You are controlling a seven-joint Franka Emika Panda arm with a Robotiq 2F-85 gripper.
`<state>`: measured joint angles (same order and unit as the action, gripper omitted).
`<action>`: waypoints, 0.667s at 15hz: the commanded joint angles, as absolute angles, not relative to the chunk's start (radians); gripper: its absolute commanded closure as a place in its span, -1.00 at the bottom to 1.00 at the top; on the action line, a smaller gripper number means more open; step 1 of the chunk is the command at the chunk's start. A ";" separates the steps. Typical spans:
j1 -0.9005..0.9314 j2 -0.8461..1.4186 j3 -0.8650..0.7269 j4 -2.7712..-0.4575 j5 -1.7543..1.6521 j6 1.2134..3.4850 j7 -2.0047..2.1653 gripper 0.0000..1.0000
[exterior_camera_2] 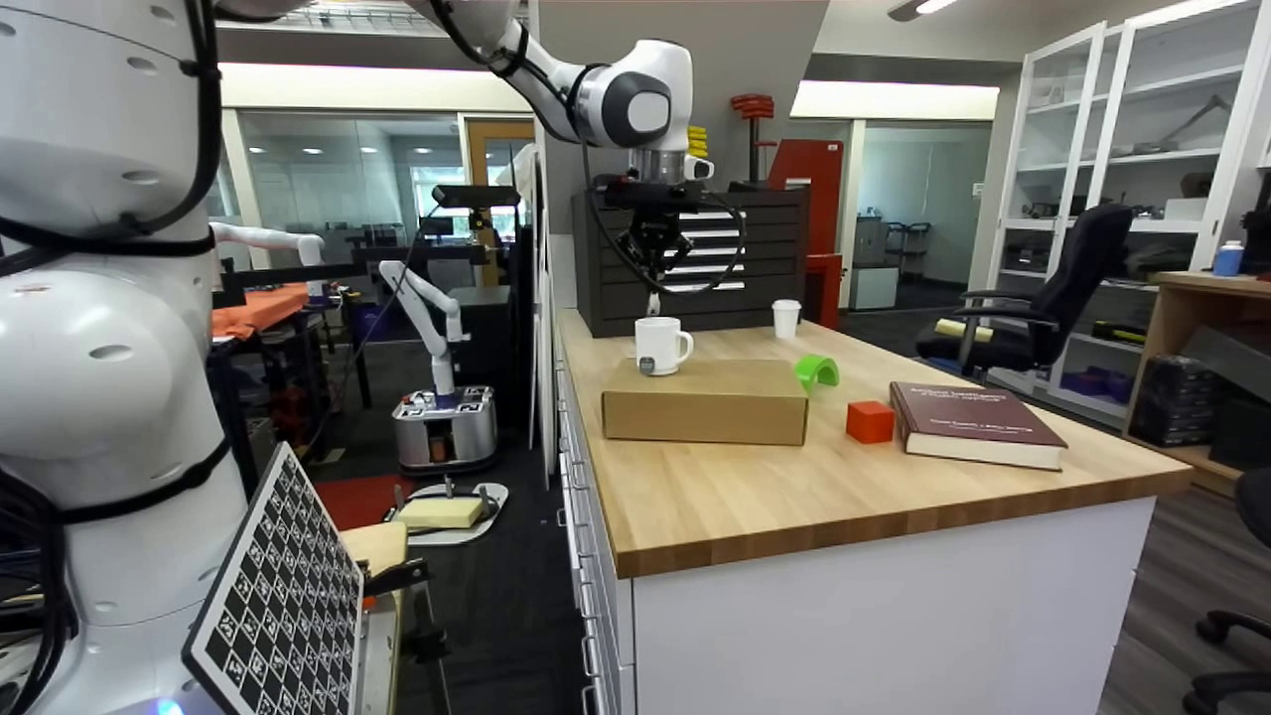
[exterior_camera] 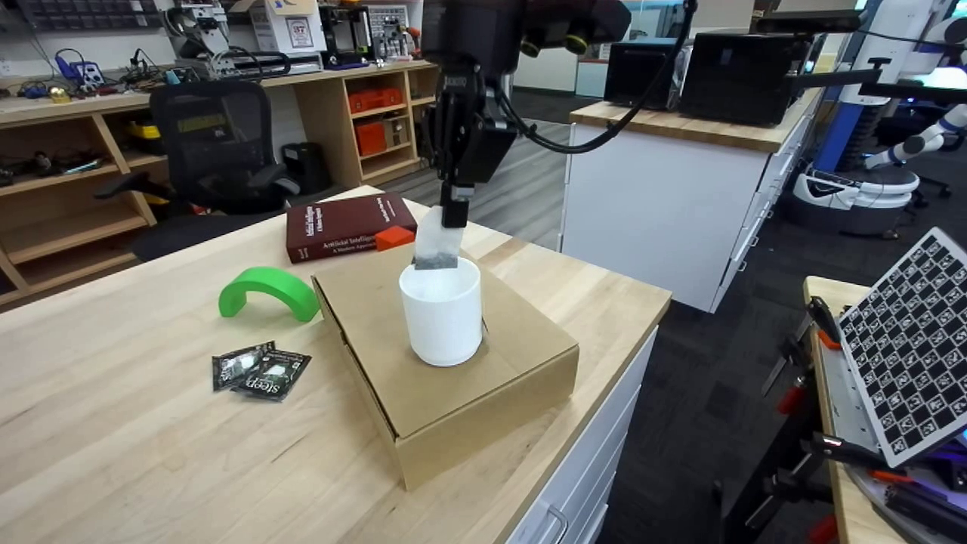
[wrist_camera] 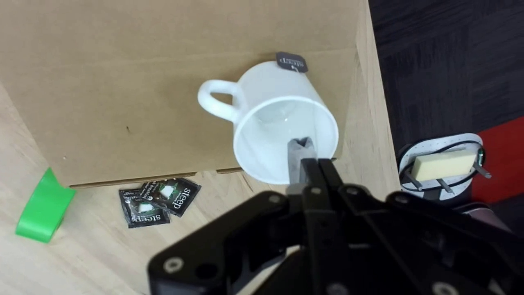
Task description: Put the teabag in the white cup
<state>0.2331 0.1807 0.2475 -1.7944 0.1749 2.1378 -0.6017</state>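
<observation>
The white cup is a mug standing upright on a cardboard box; its handle shows in an exterior view and in the wrist view. My gripper is above the cup, shut on the teabag, a pale pouch with dark contents at its lower end. The teabag hangs down at about the cup's rim; in the wrist view the teabag shows over the cup's opening, beside the fingertips. A dark "steep" tag hangs on the cup's outside by a string, mostly hidden.
The cardboard box lies near the table edge. Black tea packets, a green arch, a red block and a maroon book lie around it. A small white paper cup stands farther back.
</observation>
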 commanded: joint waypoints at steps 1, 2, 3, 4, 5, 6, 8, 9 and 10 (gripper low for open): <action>0.223 0.148 0.259 -1.794 0.176 2.095 -0.572 0.34; 0.223 0.147 0.259 -1.792 0.177 2.094 -0.572 0.24; 0.224 0.145 0.259 -1.793 0.176 2.096 -0.571 0.09; 0.223 0.144 0.260 -1.792 0.178 2.095 -0.571 -0.02; 0.224 0.143 0.260 -1.793 0.177 2.096 -0.569 -0.13; 0.223 0.142 0.260 -1.792 0.178 2.095 -0.570 -0.28; 0.224 0.141 0.260 -1.793 0.177 2.097 -0.566 -0.54; 0.225 0.139 0.258 -1.797 0.170 2.111 -0.550 -0.65; 0.226 0.168 0.262 -1.787 0.171 2.128 -0.583 -0.28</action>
